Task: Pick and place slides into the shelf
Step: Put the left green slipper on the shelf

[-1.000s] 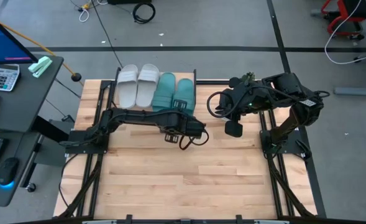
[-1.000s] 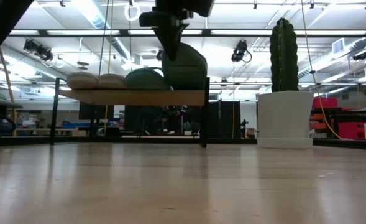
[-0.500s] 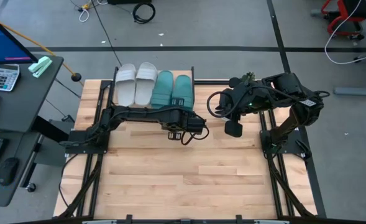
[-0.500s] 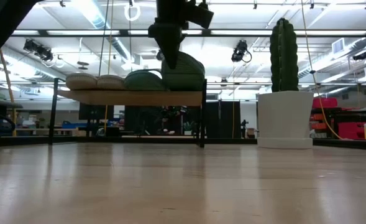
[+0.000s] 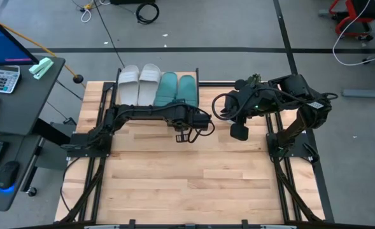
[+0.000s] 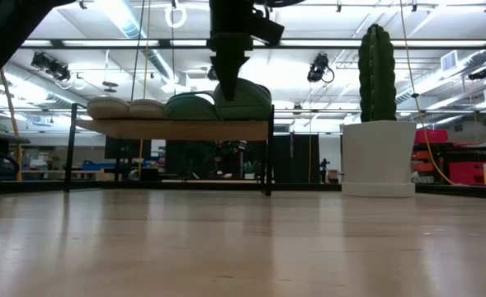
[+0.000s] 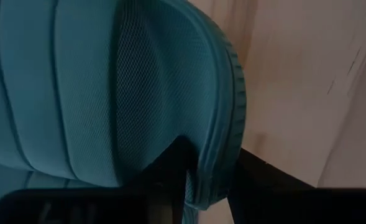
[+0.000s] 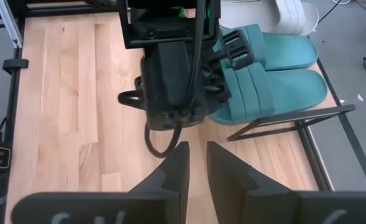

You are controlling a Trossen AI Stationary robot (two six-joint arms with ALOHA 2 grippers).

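Note:
Four slides lie side by side on the shelf at the table's far edge: two pale ones, a teal one and the rightmost teal slide. In the low view the shelf board carries them all. My left gripper is at the near end of the rightmost teal slide and is opening to let go of it. My right gripper hovers to the right above the table, fingers nearly together and holding nothing. My left gripper is loosening on the rightmost teal slide's sole rim at its near end, one finger on each side. The fingers come from the table's near side, slanting down. The slide's far part lies on the shelf board next to the other teal slide.
Bare wooden tabletop stretches from the shelf to the near edge. A desk with a calculator stands off the table's left side. In the low view a cactus in a white pot stands to the right of the shelf.
My left gripper has come down a little and is now opening to let go of the teal slide. The slide was tipped up with its near end high; now it has settled lower onto the shelf board, in line with the other three.

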